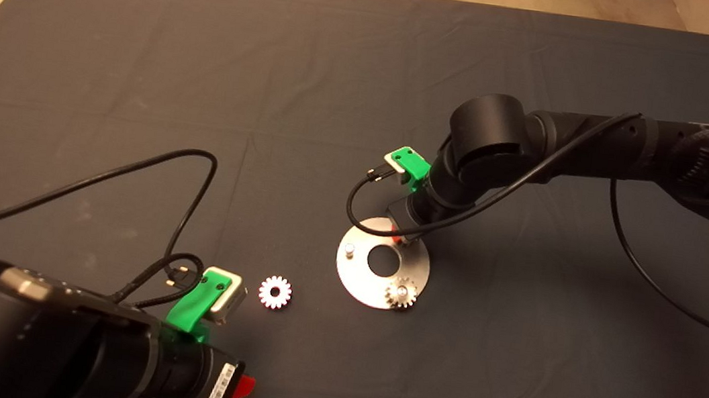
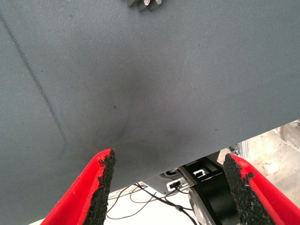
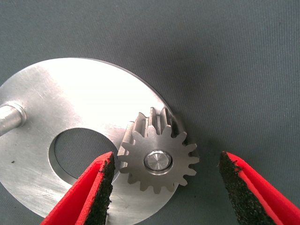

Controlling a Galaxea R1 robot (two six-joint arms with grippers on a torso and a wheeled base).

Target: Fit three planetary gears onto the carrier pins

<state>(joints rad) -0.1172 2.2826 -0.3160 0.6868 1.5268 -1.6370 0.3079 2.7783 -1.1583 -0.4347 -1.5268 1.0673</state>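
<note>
The shiny carrier disc [image 1: 355,277] lies mid-mat. One gear [image 1: 401,294] sits on its near pin, and a bare pin [image 1: 349,249] stands at its left. My right gripper [image 1: 399,235] hangs over the disc's far edge and hides the third pin there. In the right wrist view the gripper [image 3: 167,157] is open around a gear [image 3: 158,159] seated on a pin, with the pads clear of its teeth; the disc [image 3: 70,93] and a bare pin [image 3: 9,117] also show. A loose white gear [image 1: 275,292] lies left of the disc. My left gripper [image 1: 240,384] is open and empty near the mat's front edge.
The dark mat [image 1: 137,98] covers the table. Cables loop from both wrists over the mat. In the left wrist view the open gripper [image 2: 171,164] faces bare mat, the loose gear's teeth [image 2: 145,3] show at the picture's edge, and floor lies past the mat's edge.
</note>
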